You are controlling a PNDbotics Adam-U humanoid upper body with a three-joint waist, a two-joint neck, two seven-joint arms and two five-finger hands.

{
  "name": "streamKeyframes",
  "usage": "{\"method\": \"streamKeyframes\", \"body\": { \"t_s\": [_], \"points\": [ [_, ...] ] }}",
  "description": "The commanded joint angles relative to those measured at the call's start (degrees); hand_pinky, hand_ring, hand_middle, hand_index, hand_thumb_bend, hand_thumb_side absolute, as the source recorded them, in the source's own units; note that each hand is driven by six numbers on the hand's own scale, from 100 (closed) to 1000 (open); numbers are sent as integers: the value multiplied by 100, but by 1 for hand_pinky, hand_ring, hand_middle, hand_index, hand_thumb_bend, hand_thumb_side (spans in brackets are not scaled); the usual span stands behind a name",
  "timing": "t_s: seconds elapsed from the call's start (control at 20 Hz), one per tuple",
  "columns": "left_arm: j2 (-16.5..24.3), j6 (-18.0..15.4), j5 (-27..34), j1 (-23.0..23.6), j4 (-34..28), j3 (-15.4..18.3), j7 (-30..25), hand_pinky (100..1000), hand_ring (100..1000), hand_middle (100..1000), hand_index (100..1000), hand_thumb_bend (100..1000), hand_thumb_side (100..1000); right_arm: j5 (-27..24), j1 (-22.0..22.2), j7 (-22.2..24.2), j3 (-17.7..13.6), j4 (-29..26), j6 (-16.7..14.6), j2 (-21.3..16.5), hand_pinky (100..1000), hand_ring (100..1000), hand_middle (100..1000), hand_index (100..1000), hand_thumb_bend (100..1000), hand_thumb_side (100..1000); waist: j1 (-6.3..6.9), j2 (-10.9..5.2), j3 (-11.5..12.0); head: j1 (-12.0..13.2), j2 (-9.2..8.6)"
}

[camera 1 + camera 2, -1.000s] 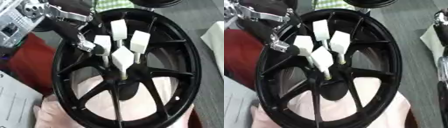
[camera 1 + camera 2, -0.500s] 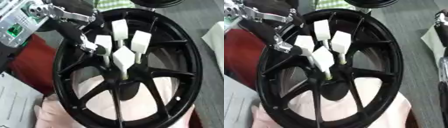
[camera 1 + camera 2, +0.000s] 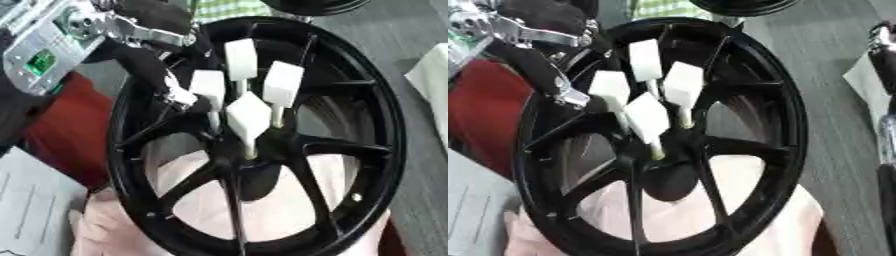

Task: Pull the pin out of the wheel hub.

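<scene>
At centre frame your glossy black spoked wheel hub [image 3: 350,150] carries four white block-headed pins [image 3: 249,117] standing in its middle. From ten o'clock your left hand [image 3: 162,75] reaches in, black fingers [image 3: 179,95] curled beside the leftmost pin [image 3: 208,87]; whether they hold it, I cannot tell. Pale pink cloth [image 3: 289,210] lies beneath, on grey floor [image 3: 411,30].

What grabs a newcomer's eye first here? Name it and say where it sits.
The big black wheel fills the middle of the view, resting on pale pink cloth. Four white pins stand clustered at its hub. The left hand reaches in from the upper left, against the leftmost pin.
</scene>
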Motion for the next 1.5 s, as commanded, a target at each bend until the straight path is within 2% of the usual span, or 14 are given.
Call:
{"method": "streamKeyframes", "body": {
  "t_s": [0.05,0.5,0.75,0.95,1.2,1.35,1.5],
  "points": [
    [23,-676,-36,-77,5,119,-716,755,732,566,783,382,825,-36,-71,20,-3,-158,-14,-87,946,1000,840,905,100,554,-67,-81,-6,22,0],
    [-54,-641,-106,-37,83,124,-716,726,693,520,730,346,749,-49,-82,22,1,-161,-18,-80,946,1000,841,905,100,553,-72,-79,-21,37,8],
    [-87,-712,-146,-14,156,111,-716,711,675,502,711,370,707,-56,-86,25,6,-161,-21,-80,946,1000,841,906,100,553,-75,-80,-23,48,15],
    [-117,-725,-170,3,226,140,-716,700,658,486,693,295,675,-56,-88,33,13,-160,-21,-78,947,1000,841,906,100,553,-77,-80,-26,58,10],
    [-137,-630,-113,14,274,165,-716,672,624,461,659,193,530,-53,-88,39,17,-161,-21,-76,947,1000,842,906,100,552,-79,-79,-27,62,12],
    [-142,-529,-44,17,279,176,-715,654,607,446,642,119,486,-49,-87,45,25,-161,-20,-77,947,1000,842,906,100,552,-79,-80,-27,63,7],
    [-144,-399,29,20,266,192,-689,632,587,420,614,100,367,-46,-88,47,25,-159,-17,-76,947,1000,842,906,100,552,-80,-81,-30,68,11]
  ]
}}
